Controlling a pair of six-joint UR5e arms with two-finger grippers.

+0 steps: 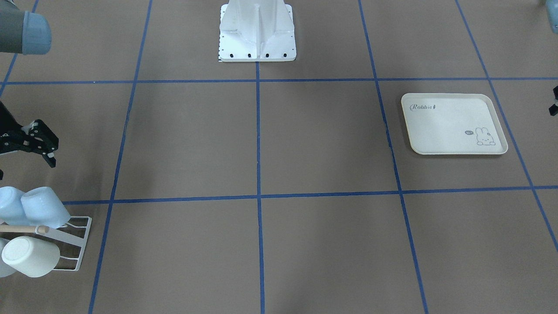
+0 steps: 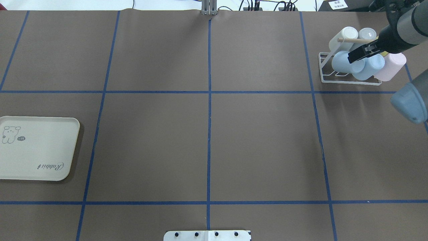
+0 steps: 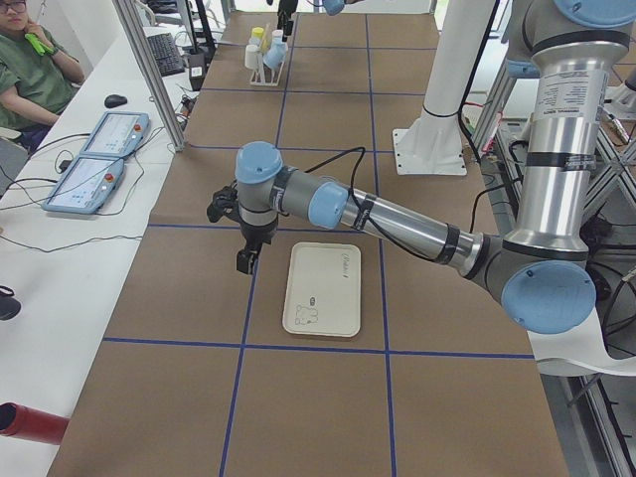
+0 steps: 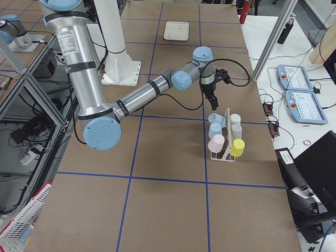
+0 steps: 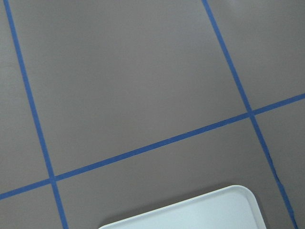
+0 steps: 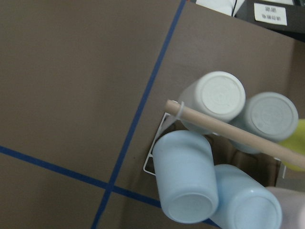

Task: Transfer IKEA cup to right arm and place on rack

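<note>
Right gripper [image 1: 52, 151] hangs over the rack [image 6: 224, 128] at the far right corner of the table [image 2: 207, 134], fingers spread and empty; the light blue cup [image 2: 342, 65] sits on it. Left gripper [image 3: 245, 260] is near the tray [image 2: 40, 147] at the opposite edge, open and empty, whole table width between them.

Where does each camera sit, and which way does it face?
Front-facing: across the table, facing the robot's base; right gripper at view's left.
Overhead: behind the robot, looking forward and down; right arm at the rack.
Exterior left: table's left end; left arm near, left gripper beside the tray.
Exterior right: table's right end; right arm near, at the rack.
Left wrist: down on the tray's corner; no body.
Right wrist: down on racked cups; no body.
Shared: front-facing and overhead both show tray, rack and base, mirrored.
</note>
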